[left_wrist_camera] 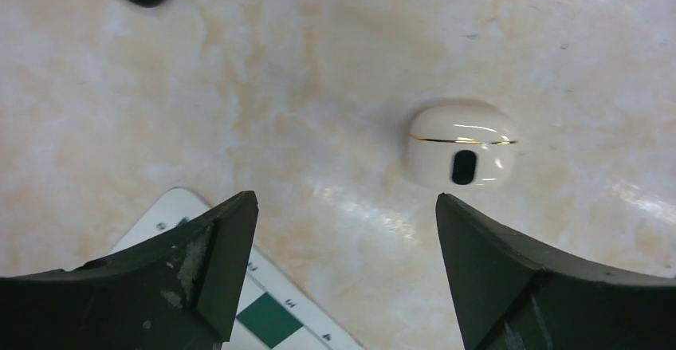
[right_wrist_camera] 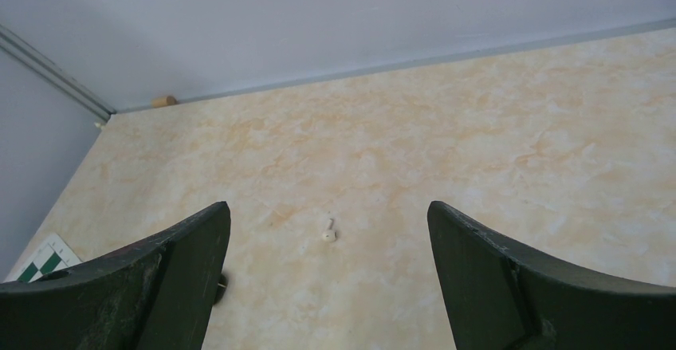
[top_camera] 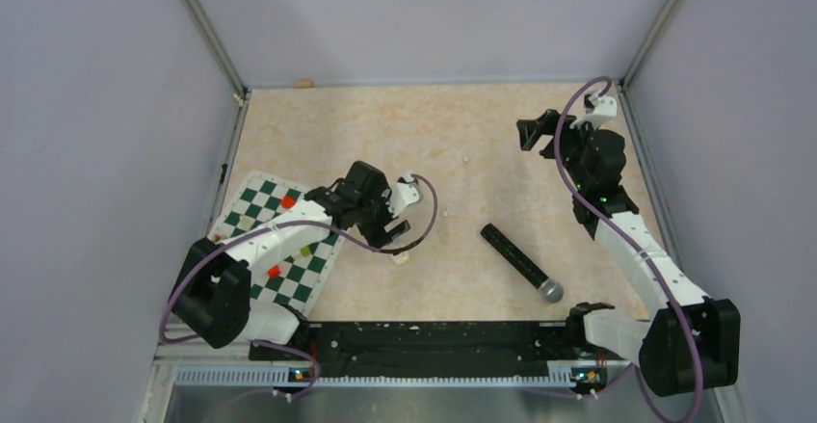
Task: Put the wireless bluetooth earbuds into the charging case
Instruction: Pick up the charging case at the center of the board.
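The charging case (left_wrist_camera: 461, 144) is a cream, rounded shell with a gold seam and a dark oval spot, lying shut on the table. It also shows in the top view (top_camera: 400, 255). My left gripper (top_camera: 393, 228) hangs open just behind it; in the left wrist view the left gripper (left_wrist_camera: 347, 230) is empty and the case lies ahead by the right finger. Two whitish earbuds lie on the table in the top view (top_camera: 466, 160). My right gripper (right_wrist_camera: 327, 210) is open, empty and raised, and one earbud lies ahead between its fingers. A small dark bit (right_wrist_camera: 221, 286) peeks out beside its left finger.
A black microphone (top_camera: 518, 261) lies diagonally right of the case. A green-and-white chessboard (top_camera: 279, 240) with small coloured blocks (top_camera: 289, 201) lies under my left arm. A cork-like bit (top_camera: 303, 83) sits at the back wall. Walls close in the table on three sides.
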Controlling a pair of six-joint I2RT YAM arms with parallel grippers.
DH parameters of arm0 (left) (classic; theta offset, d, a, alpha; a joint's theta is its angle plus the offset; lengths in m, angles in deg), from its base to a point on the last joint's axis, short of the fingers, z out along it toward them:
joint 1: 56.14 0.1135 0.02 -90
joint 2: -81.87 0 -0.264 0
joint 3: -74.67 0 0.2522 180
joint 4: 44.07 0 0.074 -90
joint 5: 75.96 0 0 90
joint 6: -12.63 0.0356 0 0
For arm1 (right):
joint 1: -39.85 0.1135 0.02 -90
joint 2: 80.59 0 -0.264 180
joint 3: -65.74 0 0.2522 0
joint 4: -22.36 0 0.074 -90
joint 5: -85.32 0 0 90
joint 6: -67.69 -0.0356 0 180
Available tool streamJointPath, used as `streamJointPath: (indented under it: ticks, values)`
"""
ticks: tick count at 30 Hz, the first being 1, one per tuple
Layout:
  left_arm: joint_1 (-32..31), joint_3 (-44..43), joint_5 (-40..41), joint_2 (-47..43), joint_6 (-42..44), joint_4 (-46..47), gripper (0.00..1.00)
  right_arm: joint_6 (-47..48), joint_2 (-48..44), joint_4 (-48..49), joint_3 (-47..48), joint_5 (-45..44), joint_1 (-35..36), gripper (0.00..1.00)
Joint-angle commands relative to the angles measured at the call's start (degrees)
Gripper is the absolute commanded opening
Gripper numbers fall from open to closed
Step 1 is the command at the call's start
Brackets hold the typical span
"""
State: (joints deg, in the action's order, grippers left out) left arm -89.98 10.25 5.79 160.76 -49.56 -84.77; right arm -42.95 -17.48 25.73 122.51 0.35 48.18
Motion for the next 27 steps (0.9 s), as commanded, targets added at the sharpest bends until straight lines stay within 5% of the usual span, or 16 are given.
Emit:
streamJointPath:
  ticks: [1, 11, 27]
  values:
    - [-1.41, 3.18, -9.68, 0.03, -1.8, 1.09, 0.87, 0.33, -1.06, 1.95, -0.11, -0.7, -0.98, 0.92]
    - [-2.98, 3.98, -13.61, 3.3, -4.37, 1.24, 0.88, 0.52, -0.88, 1.95, -0.11, -0.96, -1.32, 0.92]
    - [-5.23, 2.4, -8.6, 9.85, -5.71, 2.61, 0.84, 0.61, -0.93, 1.85, -0.03, -1.17, -1.55, 0.92]
